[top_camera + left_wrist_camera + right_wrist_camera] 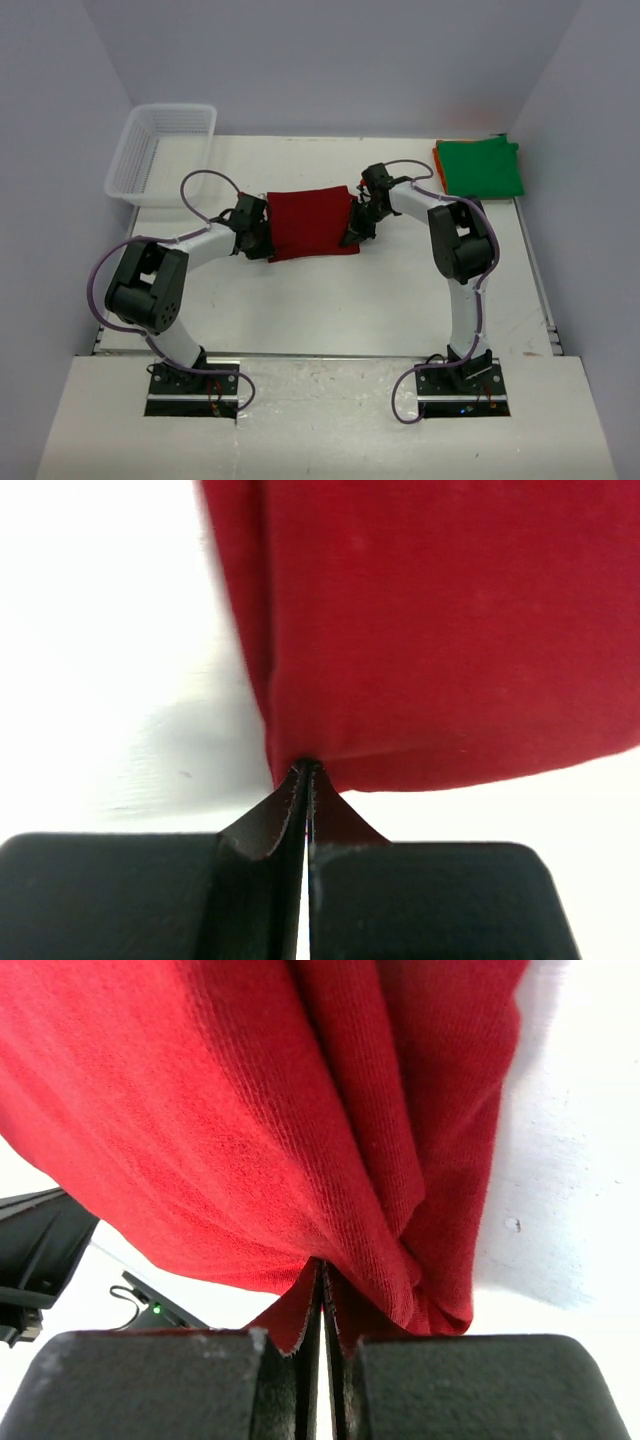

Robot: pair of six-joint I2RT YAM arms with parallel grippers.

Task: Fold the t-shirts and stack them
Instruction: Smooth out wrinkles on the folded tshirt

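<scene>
A dark red t-shirt [310, 222], folded to a rectangle, lies stretched between both grippers on the middle of the table. My left gripper [262, 243] is shut on its near left corner, and the left wrist view shows the fingertips [305, 770] pinching the red cloth [450, 630]. At the shirt's right edge my right gripper [352, 236] is shut on it too; the right wrist view has bunched folds of the red shirt [250, 1120] lying on the table at the gripper's fingertips. A folded green t-shirt [482, 167] lies at the back right on top of an orange one [439, 163].
A white mesh basket [160, 150] stands at the back left corner of the table [330, 300]. The folded pile sits close to the right wall.
</scene>
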